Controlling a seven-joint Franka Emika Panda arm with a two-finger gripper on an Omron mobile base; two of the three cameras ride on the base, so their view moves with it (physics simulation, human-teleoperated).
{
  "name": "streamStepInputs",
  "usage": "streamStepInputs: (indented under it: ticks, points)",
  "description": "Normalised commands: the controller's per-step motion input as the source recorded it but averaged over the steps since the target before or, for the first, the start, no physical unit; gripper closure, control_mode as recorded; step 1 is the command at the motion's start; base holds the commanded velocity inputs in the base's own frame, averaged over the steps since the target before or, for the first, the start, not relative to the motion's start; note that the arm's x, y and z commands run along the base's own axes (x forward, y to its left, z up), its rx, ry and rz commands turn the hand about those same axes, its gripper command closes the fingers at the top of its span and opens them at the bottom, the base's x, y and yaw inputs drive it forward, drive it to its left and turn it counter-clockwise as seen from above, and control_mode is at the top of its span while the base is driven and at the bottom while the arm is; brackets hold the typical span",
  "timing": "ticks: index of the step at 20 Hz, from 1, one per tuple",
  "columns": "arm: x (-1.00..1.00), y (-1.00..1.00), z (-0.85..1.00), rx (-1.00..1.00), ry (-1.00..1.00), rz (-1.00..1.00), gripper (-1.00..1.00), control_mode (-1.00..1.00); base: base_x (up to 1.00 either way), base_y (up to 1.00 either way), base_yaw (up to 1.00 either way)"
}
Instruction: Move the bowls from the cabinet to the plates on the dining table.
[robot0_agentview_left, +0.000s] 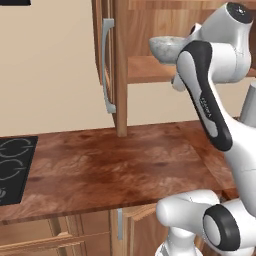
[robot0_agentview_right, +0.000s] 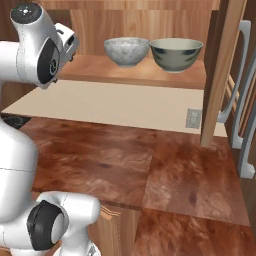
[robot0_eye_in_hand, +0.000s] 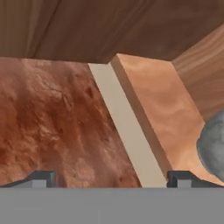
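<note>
Tool (robot0_eye_in_hand: 109, 179) open at shelf (robot0_eye_in_hand: 162, 109) edge | speckled bowl (robot0_eye_in_hand: 213, 146) right

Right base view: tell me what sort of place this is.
Most likely a home kitchen, rendered. An open wooden wall cabinet holds two bowls, a speckled grey-white one and a grey-green one, above a reddish-brown wood counter; the left base view shows a black stovetop.

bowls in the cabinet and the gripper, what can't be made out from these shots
- Speckled bowl: in the left base view the arm covers its right half; in the hand view the right edge cuts it off.
- Grey-green bowl: in the left base view the arm hides it.
- Gripper: open, fingertips apart in the hand view; in the left base view the arm's own links hide it, in the right one part of it.
- Cabinet door: both base views cut off its top.
</note>
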Motion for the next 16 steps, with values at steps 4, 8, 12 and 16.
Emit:
streamStepInputs:
  ticks: [4, 8, 12, 16]
  points:
    - [0.0, -0.07, 0.0, -0.09, -0.09, -0.18, -1.0, -1.0, 0.0, 0.0, 0.0]
    - [-0.01, -0.15, 0.0, 0.0, -0.06, -0.28, -1.0, -1.0, 0.0, 0.0, 0.0]
    - [0.0, -0.21, 0.0, 0.04, -0.02, -0.33, -1.0, -1.0, 0.0, 0.0, 0.0]
    - [0.03, -0.23, 0.0, 0.02, -0.02, -0.23, -1.0, -1.0, 0.0, 0.0, 0.0]
